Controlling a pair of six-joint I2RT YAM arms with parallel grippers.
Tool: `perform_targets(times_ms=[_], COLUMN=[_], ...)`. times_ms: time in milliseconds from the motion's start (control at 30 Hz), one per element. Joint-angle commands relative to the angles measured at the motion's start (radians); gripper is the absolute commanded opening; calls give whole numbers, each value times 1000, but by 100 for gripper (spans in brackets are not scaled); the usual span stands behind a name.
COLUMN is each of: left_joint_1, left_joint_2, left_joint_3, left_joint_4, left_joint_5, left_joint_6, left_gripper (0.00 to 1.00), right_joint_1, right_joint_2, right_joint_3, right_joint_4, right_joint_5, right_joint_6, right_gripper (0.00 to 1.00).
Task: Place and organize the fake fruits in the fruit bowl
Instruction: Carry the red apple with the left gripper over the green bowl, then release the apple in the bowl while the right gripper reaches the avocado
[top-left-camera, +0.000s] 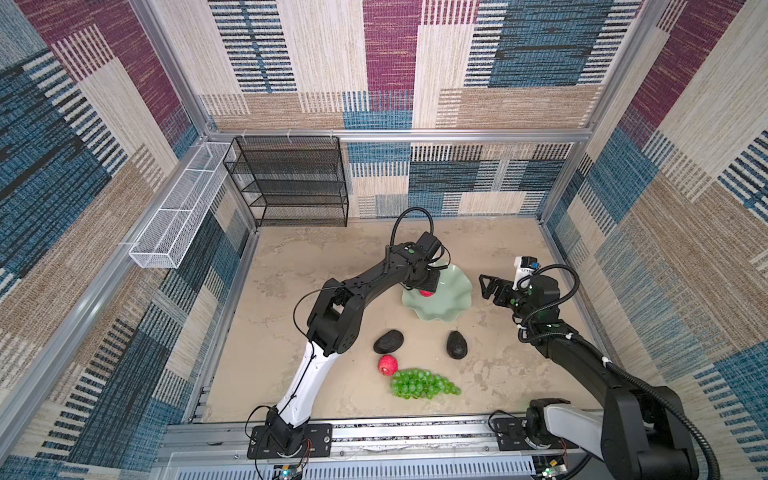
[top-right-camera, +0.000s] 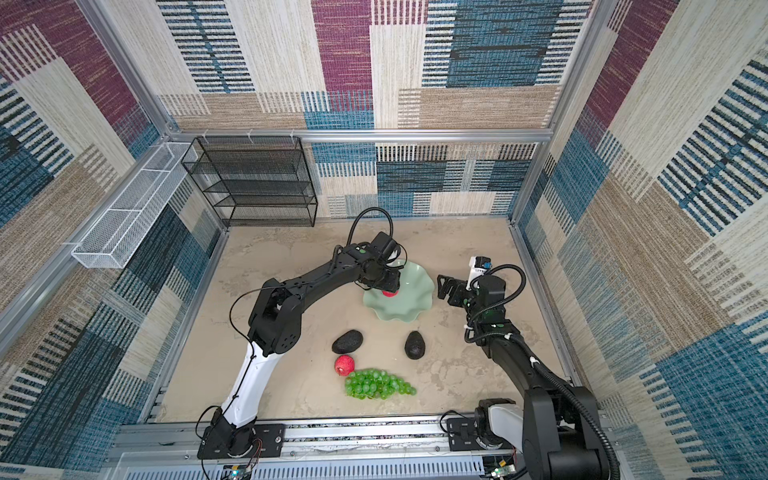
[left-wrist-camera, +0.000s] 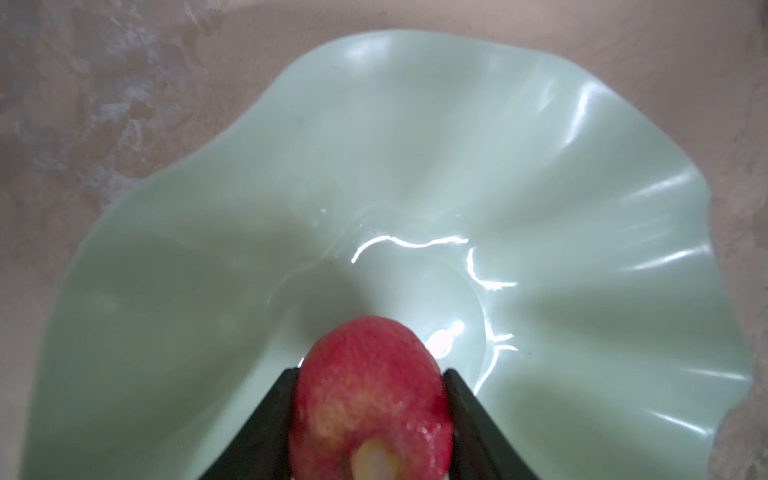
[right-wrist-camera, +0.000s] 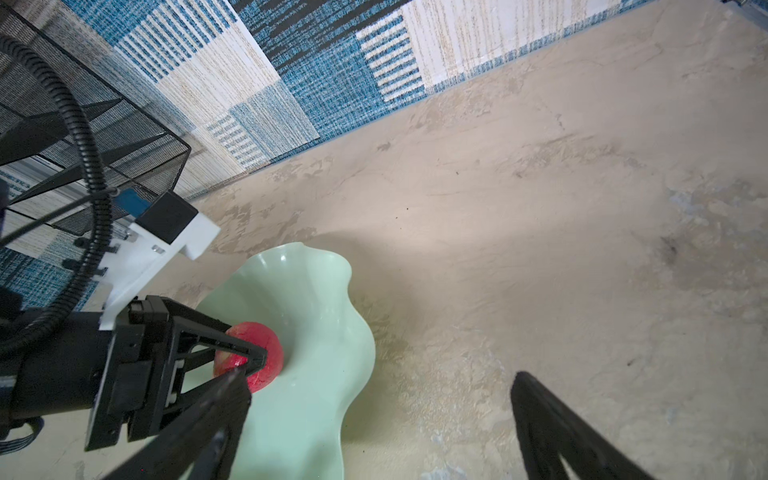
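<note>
Two arms flank the fruit bowl (top-left-camera: 449, 309): the left arm (top-left-camera: 365, 286) stretches over it, left gripper (top-left-camera: 428, 289) clamped on a red apple (left-wrist-camera: 370, 395) at the bowl's middle. The right gripper (top-left-camera: 483, 286) hovers spread wide beside the rim.

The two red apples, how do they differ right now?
The held apple is clamped in the left gripper; the loose apple is gripped by nothing. The held apple is over the fruit bowl, though I cannot tell whether it touches it; the loose apple lies on the table, beside the grapes. Both are small, red and round.
</note>
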Motion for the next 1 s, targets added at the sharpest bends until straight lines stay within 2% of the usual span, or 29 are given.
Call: perform_targets(times_ms=[0, 233, 467, 633, 700, 800, 967], left_joint_1=[0, -2, -1, 3, 7, 18, 63], left_joint_2=[20, 33, -13, -124, -194, -336, -631], left_joint_3=[17, 25, 50, 33, -15, -165, -540], left_joint_4=[-22, -20, -20, -2, 38, 158, 431], left_joint_5=[-7, 20, 8, -65, -95, -134, -221], left_joint_6=[-30, -47, -45, -27, -20, -17, -46], left_gripper=[56, 70, 76, 78, 79, 79, 81], right_joint_1=[1, 1, 11, 163, 221, 320, 437], right_joint_2=[-7, -19, -31, -68, -81, -108, -152], right_joint_3=[-3, -1, 25, 48, 46, 35, 31], right_joint_4=[13, -9, -116, -278, -336, -419, -553], right_joint_5=[-5, 6, 7, 131, 150, 215, 269], right_joint_6=[-2, -3, -4, 10, 51, 118, 208], right_gripper=[100, 100, 100, 99, 97, 96, 93])
